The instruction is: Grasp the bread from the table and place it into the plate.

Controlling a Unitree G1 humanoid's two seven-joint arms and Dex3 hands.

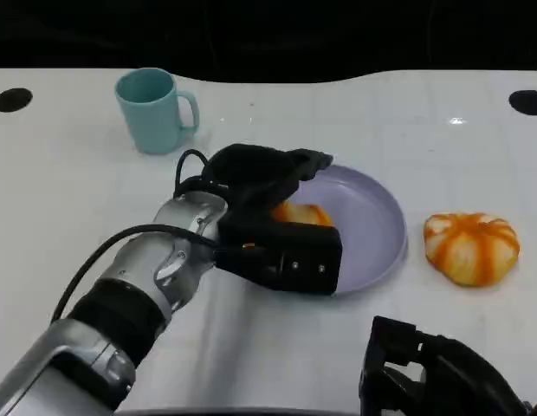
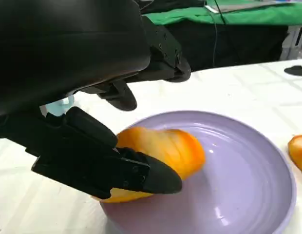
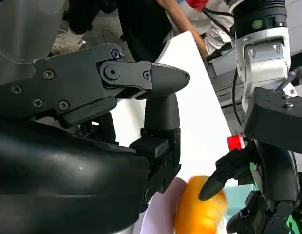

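White table [image 1: 78, 191], lilac plate [image 1: 381, 217], left hand [image 1: 268, 208] opening at bread [image 1: 301, 213] in plate.

A teal mug [image 1: 153, 108] stands upright on the white table [image 1: 69, 191] at the far left — handle to the right — with black round marks near both far corners.

Two orange breads share a white bench [image 1: 69, 182]: one bread [image 1: 301, 213] lying in the single lavender plate [image 1: 372, 217], a second bread [image 1: 472, 248] resting on the bench surface just beside the plate. One teal mug [image 1: 154, 109] stands well apart from them. Two black hands are counted, a left hand [image 1: 277, 217] and a right hand [image 1: 433, 377].
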